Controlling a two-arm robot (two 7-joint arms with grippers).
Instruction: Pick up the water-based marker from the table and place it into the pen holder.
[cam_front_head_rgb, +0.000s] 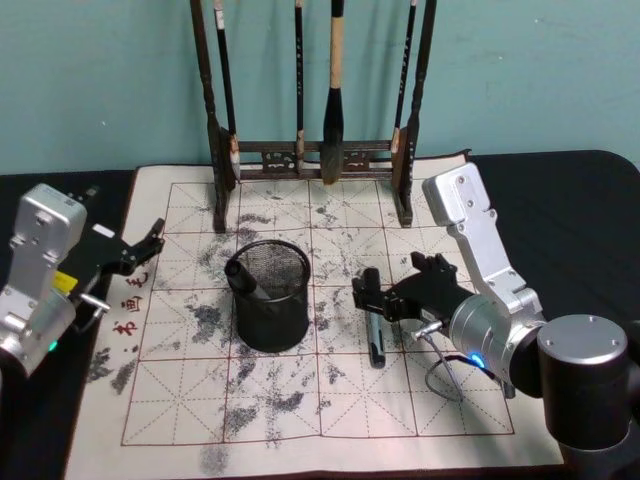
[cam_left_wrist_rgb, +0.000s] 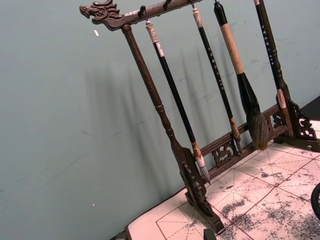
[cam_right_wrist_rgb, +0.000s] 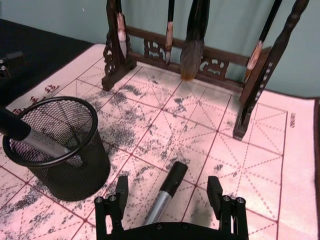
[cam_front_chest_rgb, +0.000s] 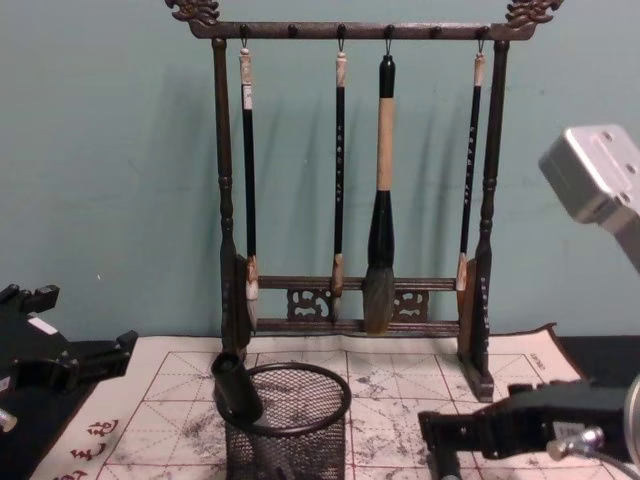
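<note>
Right gripper (cam_right_wrist_rgb: 167, 189) is nearest to us: fingers spread wide, low over the mat, straddling the water-based marker (cam_right_wrist_rgb: 161, 200) with a gap on each side, nothing pinched. The marker lies flat on the calligraphy mat (cam_front_head_rgb: 300, 420), just right of the pen holder (cam_front_head_rgb: 268, 318), with its black cap toward the brush rack (cam_front_head_rgb: 310, 155) and its silver barrel toward the robot. We can't tell whether the fingertips are down at barrel level or a bit above it. The holder stands upright near the middle of the mat, with another dark-capped pen (cam_front_head_rgb: 243, 274) leaning on its rim at the robot's left side. Left gripper (cam_front_head_rgb: 156, 252) is parked at the mat's left edge, well apart from the holder; it looks spread and holds nothing. We read this as pre-grasp — approach lined up, pick not made. The next move calls for closing across the barrel, centred so the marker doesn't roll or tip. Then a lift high enough to clear the rim, a short move left, and a drop into the free side of the cup — away from the leaning pen.
</note>
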